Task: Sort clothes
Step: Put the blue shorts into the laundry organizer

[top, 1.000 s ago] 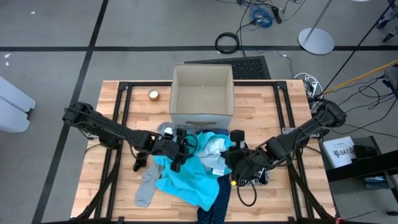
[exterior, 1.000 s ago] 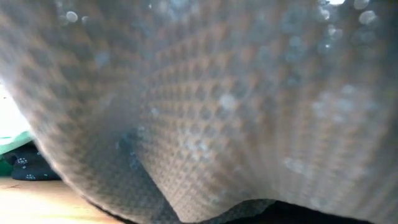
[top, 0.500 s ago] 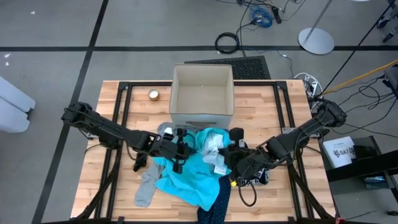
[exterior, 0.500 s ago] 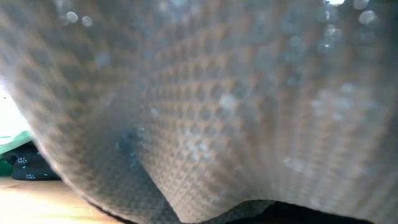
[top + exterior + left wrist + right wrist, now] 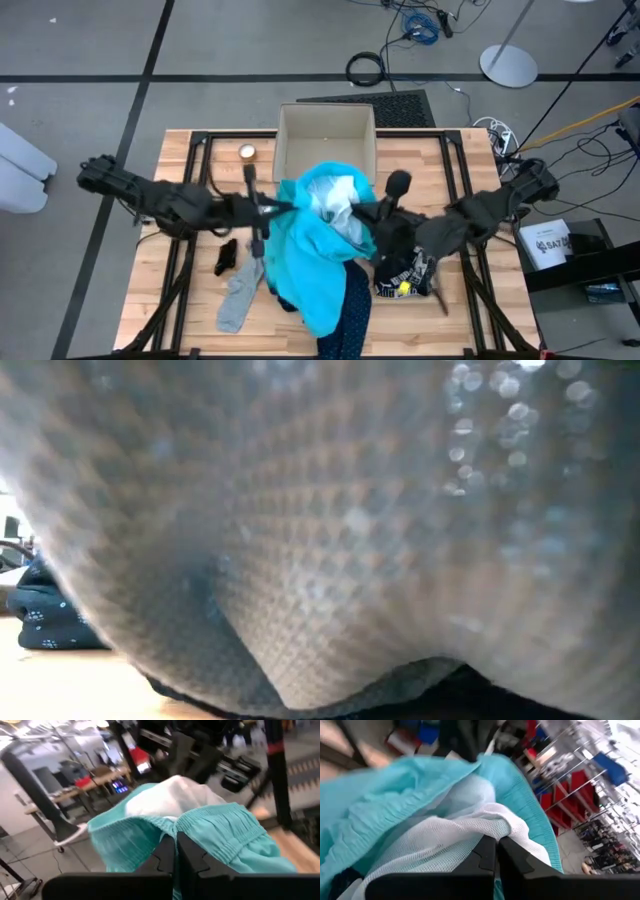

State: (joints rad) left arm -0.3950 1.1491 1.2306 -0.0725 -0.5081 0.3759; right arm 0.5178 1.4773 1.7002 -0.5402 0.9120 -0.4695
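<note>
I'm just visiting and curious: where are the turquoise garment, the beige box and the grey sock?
turquoise garment (image 5: 312, 265): high view, its hanging middle.
beige box (image 5: 326, 110): high view, its far rim.
grey sock (image 5: 236, 300): high view, its middle.

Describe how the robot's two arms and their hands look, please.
Both arms are dark, slim and jointed, each with a rounded black elbow. The left hand and right hand each end in two flat black fingers with notched inner edges. No markings show.
</note>
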